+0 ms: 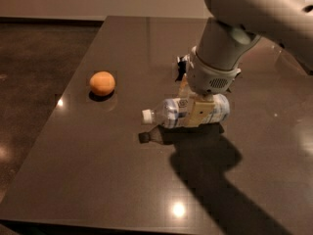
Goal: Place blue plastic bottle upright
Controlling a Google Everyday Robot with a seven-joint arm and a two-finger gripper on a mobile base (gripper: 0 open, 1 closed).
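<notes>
The blue plastic bottle (168,112) is clear with a white cap and a pale label. It hangs on its side a little above the dark table (112,180), cap pointing left, and its shadow lies on the table just below. My gripper (195,106) comes down from the large white arm at the upper right and is shut on the bottle's middle. One tan finger (199,114) shows in front of the label; the other is hidden behind the bottle.
An orange fruit (102,82) sits on the left part of the table. A small dark object (182,68) lies behind the arm. The table's left edge drops to a dark floor.
</notes>
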